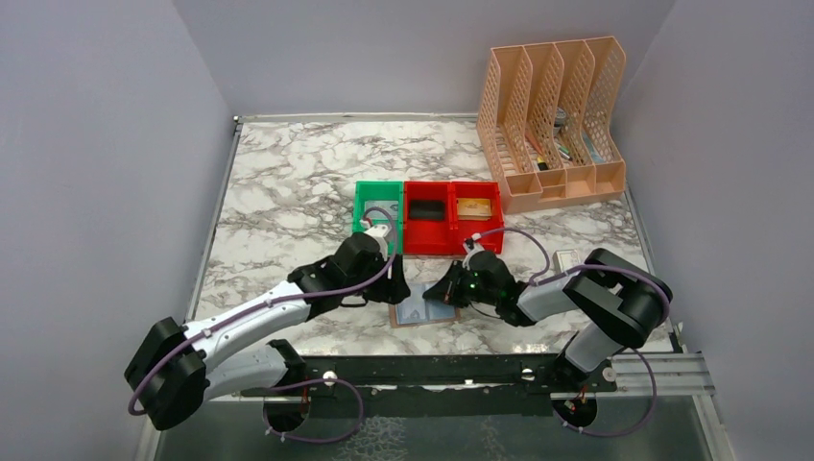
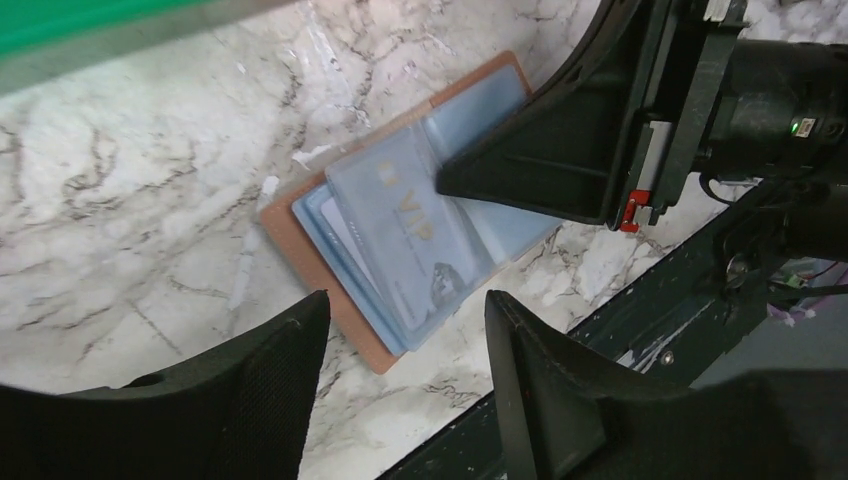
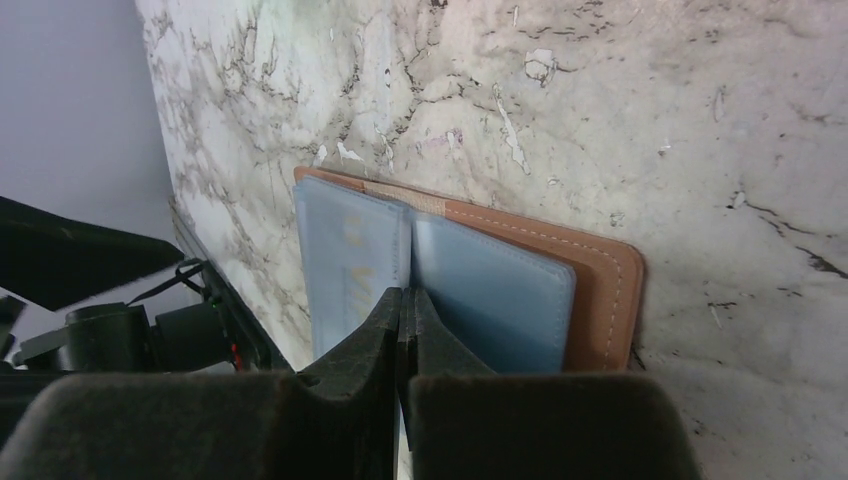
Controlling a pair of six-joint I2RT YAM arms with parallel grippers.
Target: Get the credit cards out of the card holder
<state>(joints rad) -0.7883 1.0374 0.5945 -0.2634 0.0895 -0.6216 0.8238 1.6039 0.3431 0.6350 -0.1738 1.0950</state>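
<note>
The card holder (image 1: 422,310) lies open on the marble near the front edge, brown outside with light blue leaves. In the left wrist view the card holder (image 2: 300,225) shows a pale credit card (image 2: 410,230) with gold "VIP" lettering inside a clear blue leaf. My left gripper (image 1: 395,288) is open and empty, just left of and above the holder (image 2: 400,340). My right gripper (image 1: 443,290) is shut with its tips at the holder's fold (image 3: 405,297), between two blue leaves; a thin pale edge shows between its fingers. In the right wrist view the holder (image 3: 600,280) lies flat.
A green bin (image 1: 363,206) and two red bins (image 1: 451,240) stand behind the holder; one holds a black card (image 1: 427,208), the other a gold card (image 1: 472,207). A white box (image 1: 564,259) lies at the right. A peach file organizer (image 1: 552,125) stands back right.
</note>
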